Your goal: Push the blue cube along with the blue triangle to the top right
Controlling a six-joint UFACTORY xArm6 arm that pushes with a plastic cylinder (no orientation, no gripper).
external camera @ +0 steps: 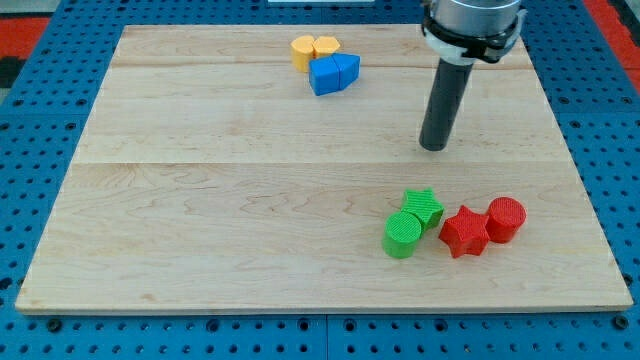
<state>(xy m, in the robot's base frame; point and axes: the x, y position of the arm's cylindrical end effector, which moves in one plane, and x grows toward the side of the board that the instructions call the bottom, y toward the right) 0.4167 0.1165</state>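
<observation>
My tip [434,147] rests on the wooden desk [200,200], holding nothing, well right of the touching ribbed blue cube [323,76] and blue triangle [347,70].

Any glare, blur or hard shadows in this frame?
Camera view: even, soft light, no glare on the wooden board; blocks sharp, ridges readable on the green cylinder; only a faint shadow at my tip; the arm's top is cropped by the frame.

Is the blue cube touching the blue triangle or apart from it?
Touching: the blue cube and blue triangle sit flush, side by side. My tip is well to their right.
</observation>
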